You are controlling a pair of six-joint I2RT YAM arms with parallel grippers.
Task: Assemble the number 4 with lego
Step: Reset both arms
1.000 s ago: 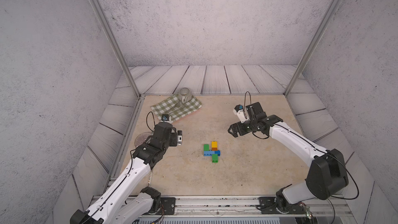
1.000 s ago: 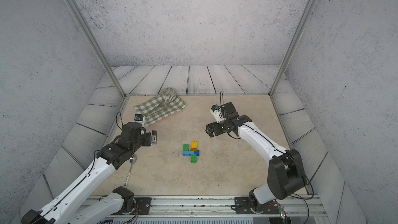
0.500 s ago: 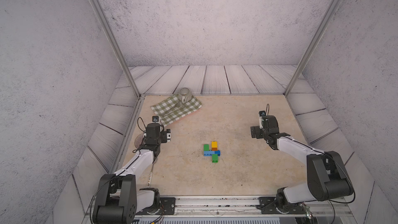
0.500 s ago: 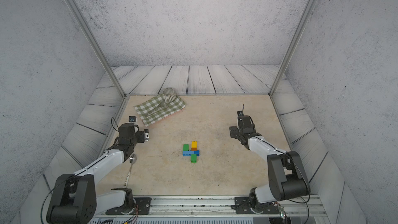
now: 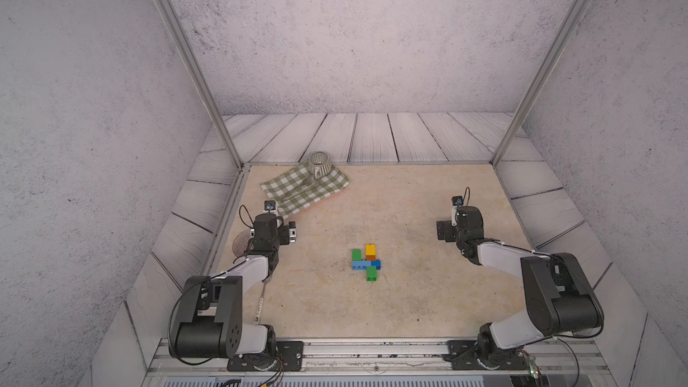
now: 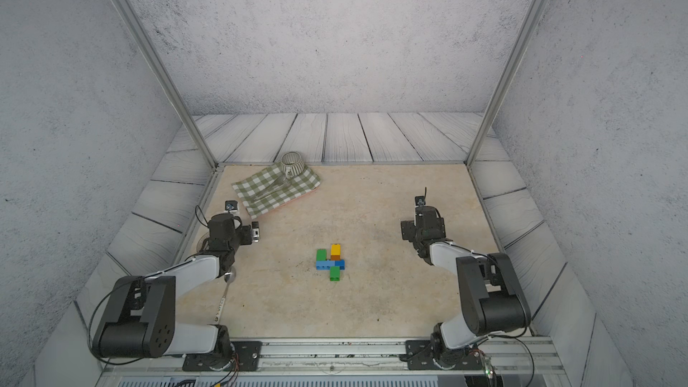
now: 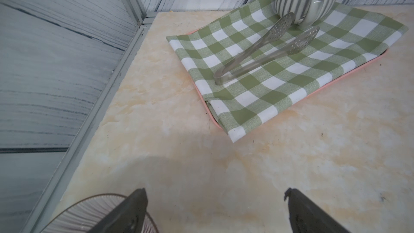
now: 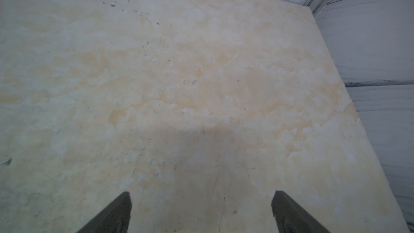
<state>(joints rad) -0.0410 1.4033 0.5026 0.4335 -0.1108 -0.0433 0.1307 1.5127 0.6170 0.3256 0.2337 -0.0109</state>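
Observation:
The number 4 (image 5: 366, 263) lies flat in the middle of the table, shown in both top views, again (image 6: 331, 263). It is built of lego: a green upright (image 5: 356, 254), a yellow brick (image 5: 370, 247) over an orange-brown one (image 5: 370, 257), a light-blue crossbar (image 5: 360, 264) ending in dark blue (image 5: 376, 263), and a green stem (image 5: 371, 273). My left gripper (image 7: 215, 195) is open and empty, low near the table's left edge (image 5: 277, 231). On the right side, far from the figure, my right gripper (image 8: 201, 196) stands open over bare table (image 5: 452, 228).
A green checked cloth (image 5: 305, 189) on a pink tray lies at the back left, carrying metal tongs (image 7: 264, 50) and a striped mug (image 5: 319, 163). A ribbed glass dish (image 7: 89, 216) sits beside my left gripper. A spoon (image 5: 260, 301) lies under the left arm.
Both arms have drawn back from the middle and folded low at their own sides. The right gripper moved right, the left one left. The brick figure has not moved.

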